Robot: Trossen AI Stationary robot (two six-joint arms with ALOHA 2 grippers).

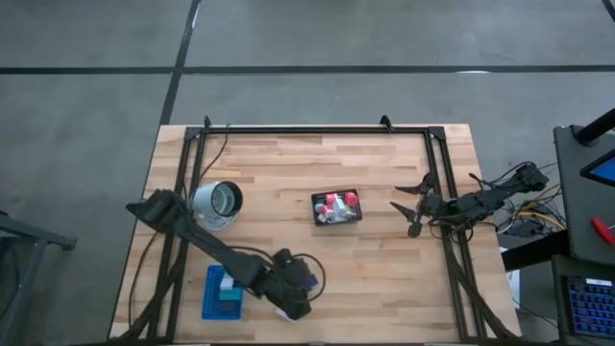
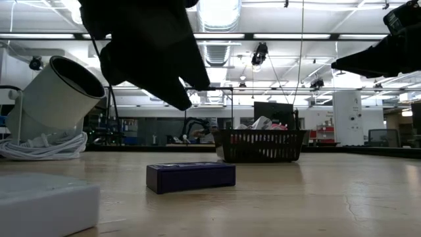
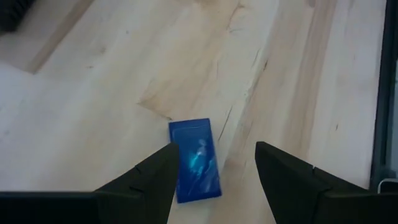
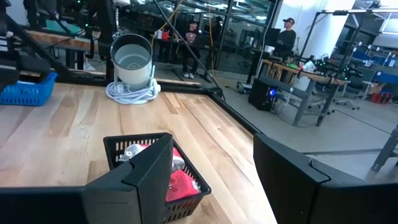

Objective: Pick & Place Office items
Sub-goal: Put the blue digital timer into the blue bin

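My left claw (image 3: 214, 174) hangs open and empty over the blue block (image 3: 195, 160) on the bench (image 1: 384, 259); my right claw (image 1: 411, 207) waits beside the basket (image 1: 336, 207), parted, holding nothing.

High view: straight down over the whole table (image 1: 384, 259). Low view: tabletop level, facing the room. Wrist views: close, forward past each arm's fingers. Low and right wrist views share the basket (image 2: 260, 145).
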